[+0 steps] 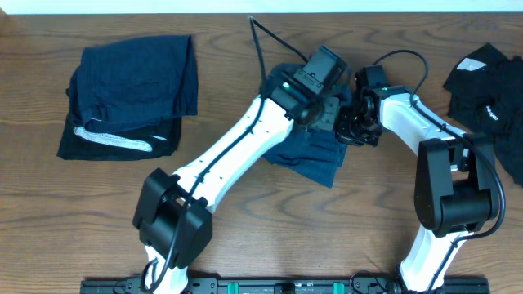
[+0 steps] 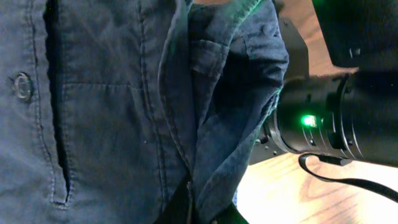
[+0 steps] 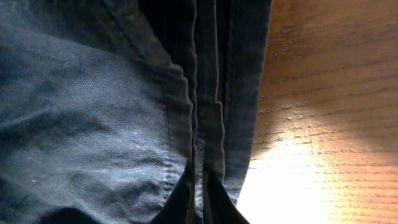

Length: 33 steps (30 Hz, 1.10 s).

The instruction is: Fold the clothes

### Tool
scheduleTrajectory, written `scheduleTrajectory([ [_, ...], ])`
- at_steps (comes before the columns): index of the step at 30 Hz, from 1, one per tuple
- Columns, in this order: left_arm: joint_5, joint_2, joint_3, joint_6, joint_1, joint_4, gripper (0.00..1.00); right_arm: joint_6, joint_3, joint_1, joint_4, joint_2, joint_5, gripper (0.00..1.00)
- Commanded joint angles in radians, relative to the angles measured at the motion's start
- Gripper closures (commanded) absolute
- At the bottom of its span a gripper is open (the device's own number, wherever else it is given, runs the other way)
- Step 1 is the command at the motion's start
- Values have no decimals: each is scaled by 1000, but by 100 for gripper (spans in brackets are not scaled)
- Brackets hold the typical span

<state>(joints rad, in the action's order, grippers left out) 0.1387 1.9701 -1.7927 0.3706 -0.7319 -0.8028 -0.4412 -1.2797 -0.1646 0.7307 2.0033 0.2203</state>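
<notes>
A navy-blue garment (image 1: 310, 155) lies bunched at the table's middle, partly under both arms. My left gripper (image 1: 325, 114) is shut on a fold of it; in the left wrist view (image 2: 198, 208) stitched cloth with a button (image 2: 22, 86) fills the left and middle of the frame. My right gripper (image 1: 353, 126) sits just right of the left one, shut on a seamed edge of the same garment (image 3: 200, 199). Dark folded clothes (image 1: 131, 94) lie stacked at the far left. A black garment with white marks (image 1: 490, 90) lies at the far right.
The right arm's dark wrist with a green light (image 2: 308, 119) hangs close beside the lifted cloth. A black cable (image 1: 260, 45) runs over the table behind the arms. Bare wooden tabletop (image 1: 82, 220) lies in front.
</notes>
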Motion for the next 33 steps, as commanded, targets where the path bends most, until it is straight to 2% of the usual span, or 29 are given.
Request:
scheduleTrajectory([
  [1,-1,41,2,17,-9,9,94,2,45,1,-1,47,-25,94],
  [11,-1,76,2,17,-9,58,93,2,45,1,-1,47,-25,95],
  [15,-1,78,2,17,-9,64,93,2,41,3,9,45,-20,99],
  [22,-1,79,2,17,-9,64,93,67,-81,64,159,-39,60,99],
  [27,-1,79,2,17,-9,63,93,107,-150,110,219,-134,61,85],
  [32,-1,82,2,17,-16,64,93,106,-153,121,204,-162,61,85],
  [33,0,83,2,17,-18,63,89,106,-153,120,204,-161,61,85],
])
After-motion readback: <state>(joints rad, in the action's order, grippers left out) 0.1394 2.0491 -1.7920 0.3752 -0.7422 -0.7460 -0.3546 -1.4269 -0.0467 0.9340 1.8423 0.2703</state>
